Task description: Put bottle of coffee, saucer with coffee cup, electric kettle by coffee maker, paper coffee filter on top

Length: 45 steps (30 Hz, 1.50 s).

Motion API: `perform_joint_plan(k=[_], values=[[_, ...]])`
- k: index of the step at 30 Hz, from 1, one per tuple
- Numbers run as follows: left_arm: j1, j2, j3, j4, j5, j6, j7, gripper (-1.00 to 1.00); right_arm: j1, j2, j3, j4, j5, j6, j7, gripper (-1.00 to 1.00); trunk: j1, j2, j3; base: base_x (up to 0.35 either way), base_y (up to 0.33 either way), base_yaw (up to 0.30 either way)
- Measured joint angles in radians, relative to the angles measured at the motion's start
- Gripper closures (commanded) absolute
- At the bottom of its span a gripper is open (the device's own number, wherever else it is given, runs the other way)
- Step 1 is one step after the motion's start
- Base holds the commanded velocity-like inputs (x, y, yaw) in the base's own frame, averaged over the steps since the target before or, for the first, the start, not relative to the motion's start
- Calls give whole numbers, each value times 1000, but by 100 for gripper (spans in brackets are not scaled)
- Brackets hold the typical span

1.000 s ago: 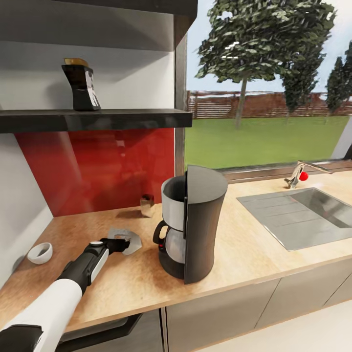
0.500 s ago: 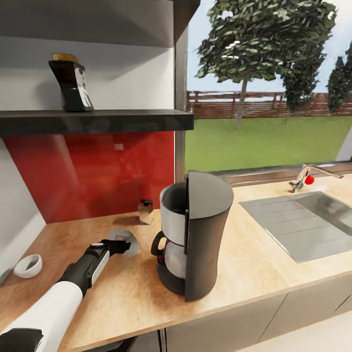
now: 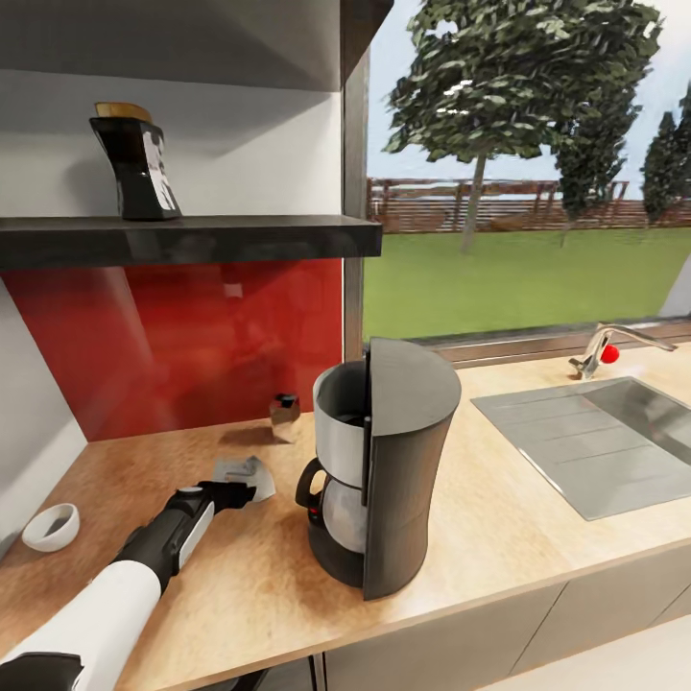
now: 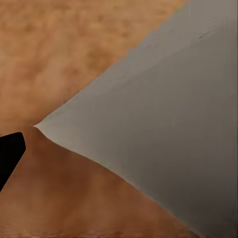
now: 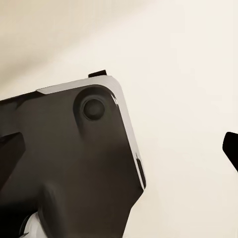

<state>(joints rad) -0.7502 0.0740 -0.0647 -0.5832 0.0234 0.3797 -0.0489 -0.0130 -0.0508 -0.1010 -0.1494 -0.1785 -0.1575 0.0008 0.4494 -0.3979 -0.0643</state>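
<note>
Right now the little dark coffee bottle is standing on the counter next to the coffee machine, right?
Not quite. The coffee bottle is standing on the black wall shelf, above the counter, not next to the coffee machine. The head view shows it.

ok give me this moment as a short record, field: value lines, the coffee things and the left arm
coffee maker: upright on the kitchen countertop
bottle of coffee: on the kitchen shelf, not yet moved
paper coffee filter: flat on the countertop, left of the coffee maker
left gripper: low at the filter's near edge; grip cannot be told
coffee cup: on the countertop, far left
sink: right of the coffee maker
</note>
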Motion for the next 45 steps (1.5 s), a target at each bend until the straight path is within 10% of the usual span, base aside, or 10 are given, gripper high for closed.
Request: perform_joint_plan(k=[38, 39, 45], values=[[9, 0, 1, 1, 1, 0, 0, -100, 0, -2, 0, 0, 0, 0, 0, -100, 0, 0, 0, 25, 0, 0], [9, -1, 1, 1, 0, 0, 0, 100, 0, -2, 0, 0, 0, 0, 0, -100, 0, 0, 0, 0, 0, 0], [9, -3, 1, 1, -6, 0, 1, 100, 0, -2, 0, 0, 0, 0, 0, -100, 0, 0, 0, 0, 0, 0]])
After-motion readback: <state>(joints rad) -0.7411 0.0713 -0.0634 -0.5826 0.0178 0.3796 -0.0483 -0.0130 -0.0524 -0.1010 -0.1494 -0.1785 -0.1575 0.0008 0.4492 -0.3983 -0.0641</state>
